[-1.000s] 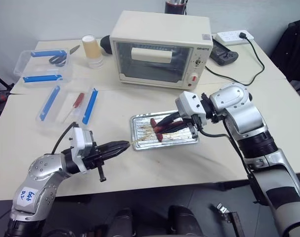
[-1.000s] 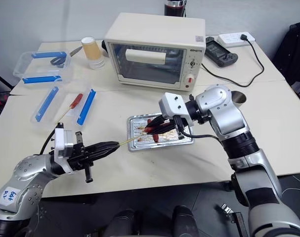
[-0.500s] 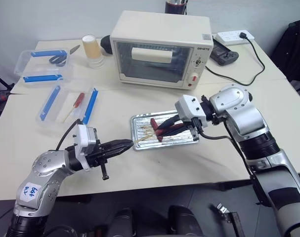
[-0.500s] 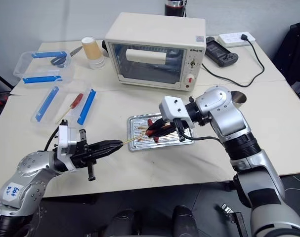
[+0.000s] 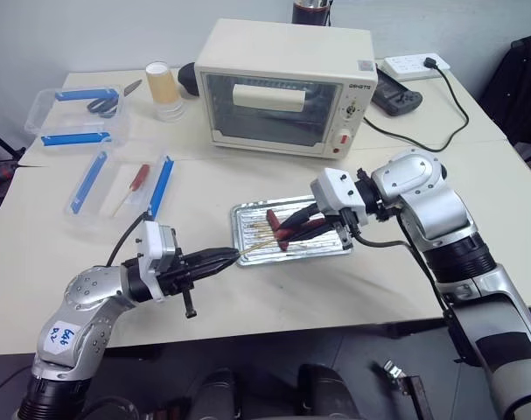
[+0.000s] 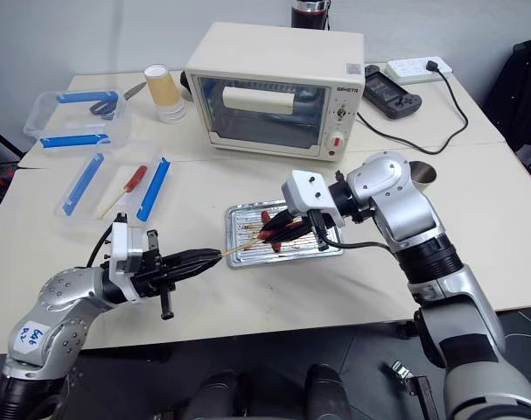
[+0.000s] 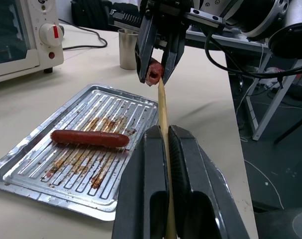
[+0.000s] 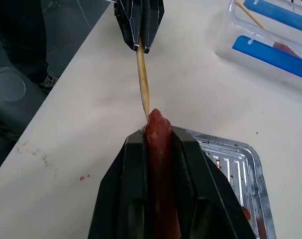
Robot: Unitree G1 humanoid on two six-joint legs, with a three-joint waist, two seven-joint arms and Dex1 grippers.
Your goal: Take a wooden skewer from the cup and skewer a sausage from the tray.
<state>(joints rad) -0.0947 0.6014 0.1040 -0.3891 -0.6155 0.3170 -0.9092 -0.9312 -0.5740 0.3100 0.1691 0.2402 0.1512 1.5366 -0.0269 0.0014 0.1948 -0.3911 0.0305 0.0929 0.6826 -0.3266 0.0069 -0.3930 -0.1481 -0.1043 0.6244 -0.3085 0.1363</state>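
My left gripper (image 5: 228, 256) is shut on the wooden skewer (image 5: 256, 246), a thin pale stick held level and pointing across the tray (image 5: 335, 250). My right gripper (image 5: 289, 229) hangs just above the tray and is shut on a reddish-brown sausage (image 8: 158, 144). The skewer's tip (image 8: 147, 112) touches the sausage's end. In the left wrist view the skewer (image 7: 163, 114) runs from my left gripper (image 7: 165, 132) up to that sausage (image 7: 154, 72). A second sausage (image 7: 88, 138) lies on the tray's ridged bottom. The grey metal cup (image 7: 127, 48) stands beyond the tray.
A cream toaster oven (image 5: 287, 83) stands behind the tray. Clear plastic boxes with blue clips (image 5: 116, 184) and a yellowish cup stack (image 5: 163, 87) are at the left. A power strip (image 5: 414, 63) with a black cable and a black device (image 5: 396, 96) are at the back right.
My left elbow has swung in a little toward the tray. The skewer, the sausage and the right arm stay where they were.
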